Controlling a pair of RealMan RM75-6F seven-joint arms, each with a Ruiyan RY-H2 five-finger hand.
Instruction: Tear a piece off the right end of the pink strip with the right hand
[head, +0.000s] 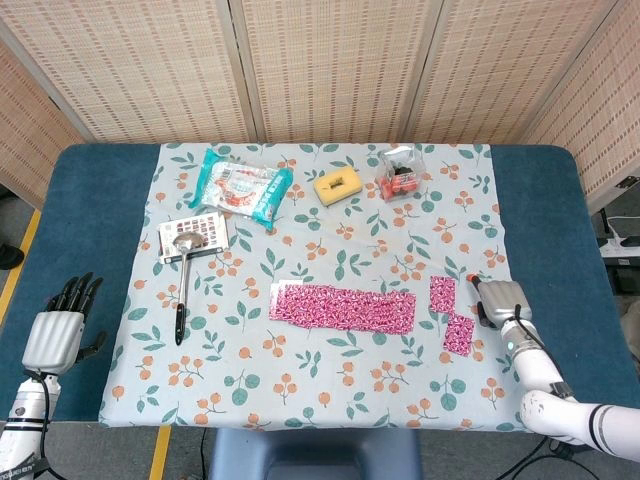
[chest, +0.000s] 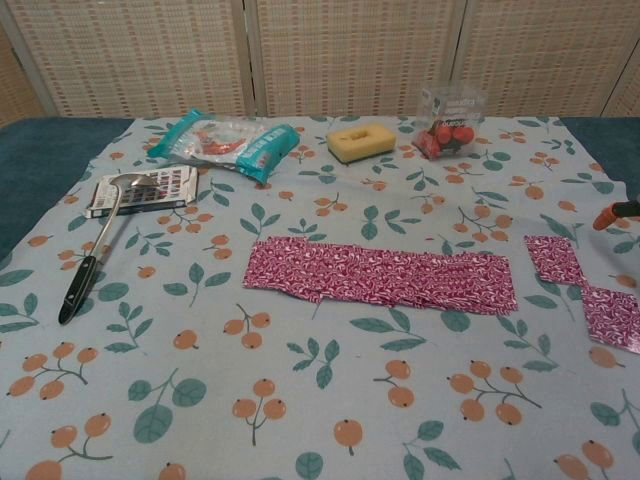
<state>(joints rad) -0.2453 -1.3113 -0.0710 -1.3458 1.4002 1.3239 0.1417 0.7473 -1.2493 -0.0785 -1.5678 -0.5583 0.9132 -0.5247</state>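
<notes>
The long pink strip (head: 342, 306) (chest: 380, 275) lies flat on the floral cloth, front of centre. Two small pink pieces rest to its right: one (head: 442, 293) (chest: 556, 258) just past the strip's right end, the other (head: 459, 333) (chest: 612, 317) nearer the front. My right hand (head: 498, 300) sits right of both pieces, near the cloth's right edge, touching neither and holding nothing. Only its orange fingertip (chest: 606, 218) shows in the chest view. My left hand (head: 55, 330) hovers over the table's left side with fingers spread and nothing in it.
A ladle (head: 183, 280) lies over a small card (head: 194, 234) at the left. Along the back are a teal snack packet (head: 240, 186), a yellow sponge (head: 338, 186) and a bag of red fruit (head: 401, 173). The blue table top (head: 555, 250) borders the cloth.
</notes>
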